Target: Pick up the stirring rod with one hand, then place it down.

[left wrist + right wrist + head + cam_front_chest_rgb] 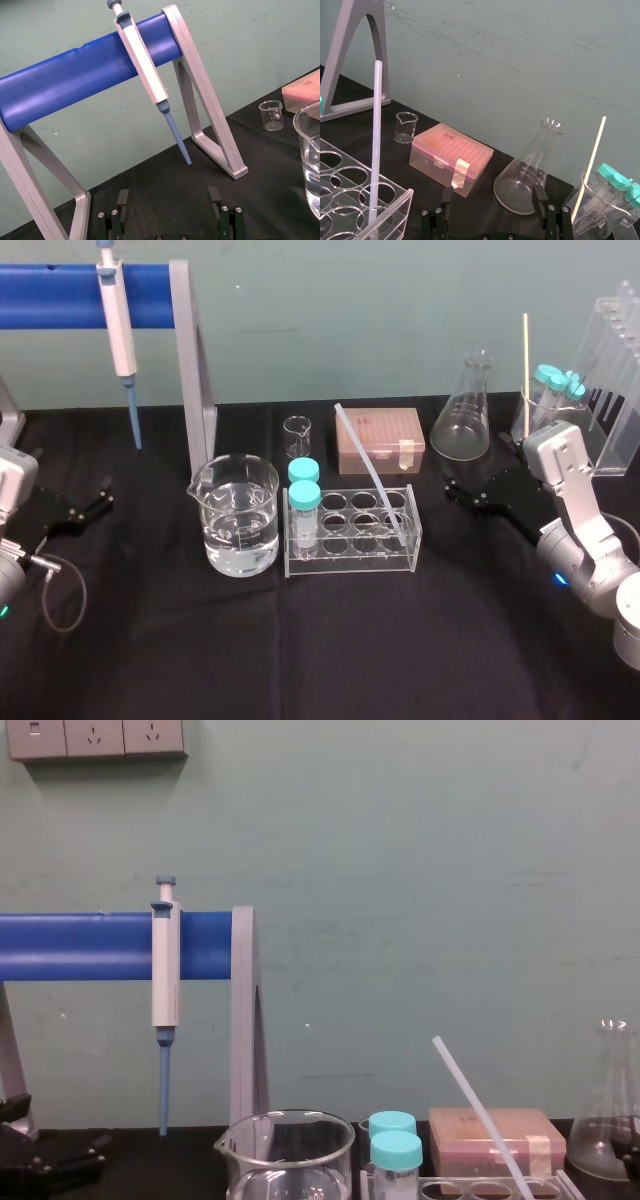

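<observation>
The stirring rod (372, 474) is a thin white translucent stick that leans tilted in a hole of the clear tube rack (350, 558); its upper end points back and left. It also shows as the stirring rod (376, 140) and the stirring rod (480, 1116). My right gripper (452, 492) hovers low to the right of the rack, apart from the rod. In its wrist view the right gripper (492, 195) is open and holds nothing. My left gripper (103, 495) rests at the far left, and the left gripper (168, 197) is open and holds nothing.
A water-filled beaker (238, 515) stands left of the rack, with two teal-capped tubes (304, 508) in the rack's left end. Behind are a small beaker (297, 436), a pink tip box (380, 438) and a flask (465, 412). A pipette (120, 330) hangs on the blue stand (60, 297).
</observation>
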